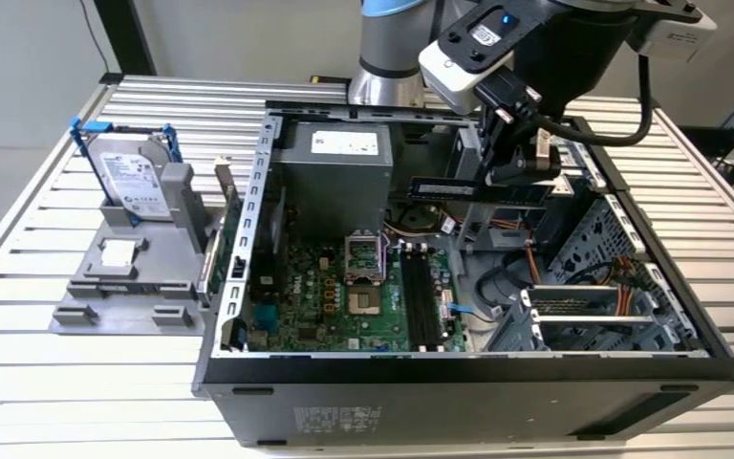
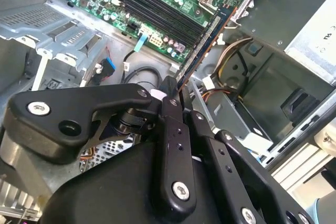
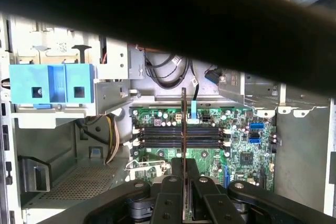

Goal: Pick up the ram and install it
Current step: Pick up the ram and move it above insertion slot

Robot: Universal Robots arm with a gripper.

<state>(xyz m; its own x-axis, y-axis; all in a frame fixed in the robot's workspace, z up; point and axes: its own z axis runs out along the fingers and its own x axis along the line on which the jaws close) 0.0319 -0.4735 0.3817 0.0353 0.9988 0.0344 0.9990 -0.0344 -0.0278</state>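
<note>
Presently, inside open computer case [image 1: 263, 191], above motherboard [image 1: 318, 287] and black memory slots [image 1: 420, 298]: gripper [image 1: 520, 174] clamped on middle of ram [image 1: 442, 188], held aloft, clear of slots. Risk of missed seating if lowered skewed; risk of slippage.

An open computer case [image 1: 469, 392] on a slatted table [image 1: 61, 402]; beside it a hard drive [image 1: 131, 182] (blue-framed, upright)
</note>
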